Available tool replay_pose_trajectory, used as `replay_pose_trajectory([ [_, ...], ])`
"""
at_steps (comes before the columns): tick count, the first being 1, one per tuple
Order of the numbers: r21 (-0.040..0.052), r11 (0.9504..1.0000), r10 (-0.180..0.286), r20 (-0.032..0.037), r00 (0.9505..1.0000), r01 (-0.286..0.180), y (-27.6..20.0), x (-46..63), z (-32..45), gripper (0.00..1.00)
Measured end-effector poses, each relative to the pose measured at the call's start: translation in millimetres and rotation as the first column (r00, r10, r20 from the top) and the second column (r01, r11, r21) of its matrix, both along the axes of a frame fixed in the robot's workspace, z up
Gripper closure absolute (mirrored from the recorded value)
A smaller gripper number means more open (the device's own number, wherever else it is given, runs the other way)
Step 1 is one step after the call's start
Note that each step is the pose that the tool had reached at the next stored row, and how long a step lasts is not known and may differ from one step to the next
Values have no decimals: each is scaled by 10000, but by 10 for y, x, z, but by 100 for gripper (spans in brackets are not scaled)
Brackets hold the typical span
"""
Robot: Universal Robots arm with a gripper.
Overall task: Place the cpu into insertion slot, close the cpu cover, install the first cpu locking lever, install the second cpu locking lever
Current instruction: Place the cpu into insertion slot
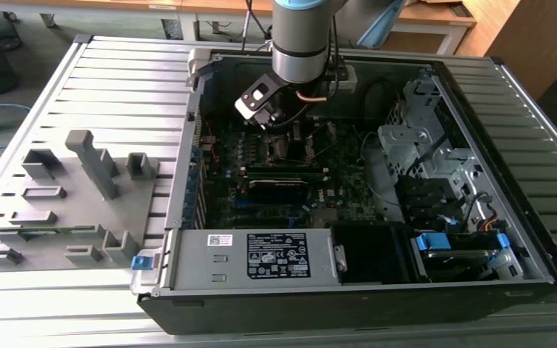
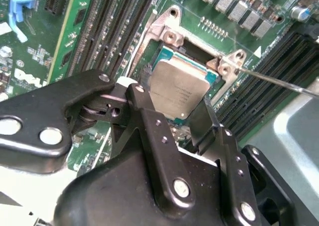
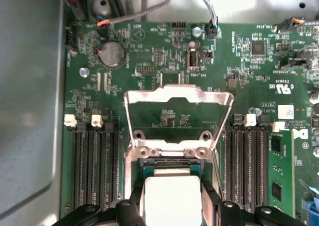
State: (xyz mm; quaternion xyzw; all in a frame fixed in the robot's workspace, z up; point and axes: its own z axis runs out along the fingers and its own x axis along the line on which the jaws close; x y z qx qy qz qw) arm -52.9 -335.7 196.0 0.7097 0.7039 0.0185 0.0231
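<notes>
**Gripper at the socket.** Your gripper [image 2: 172,100] hangs inside the open case [image 1: 356,310]. Its two black fingers [image 2: 149,128] are drawn to a narrow span against opposite edges of the cpu [image 2: 177,86].

The cpu is a flat square with a dull brushed-silver top and a green rim. It sits over the slot [image 2: 167,54]; you cannot tell whether it is fully seated.

In the first wrist view the cover [image 3: 177,93], a thin bare-metal frame with a square window, stands tipped up off the slot [image 3: 169,162]. It is hinged at the edge away from the gripper [image 3: 172,201], and the cpu [image 3: 167,198] lies just beside that hinge.

Note your margins:
- Ribbed black memory slots [image 3: 92,161] run close along both sides of the slot.
- A thin steel lever [image 2: 279,82] slants away from one corner.
- A smooth grey wall [image 3: 30,111] bounds the green board [image 3: 149,51] on one side.
- Low, flat board lies beyond the raised cover.
</notes>
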Motion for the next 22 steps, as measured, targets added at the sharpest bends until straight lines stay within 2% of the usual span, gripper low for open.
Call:
replay_pose_trajectory([
  [2,-4,10000,0,-2,10000,0,-1,-1,30,46],
  [5,-4,10000,-37,-1,10000,37,-1,0,32,46],
  [9,-6,9992,-395,-3,9992,395,-1,0,31,46],
  [22,-1,9991,-416,-2,9991,416,-1,0,2,46],
])
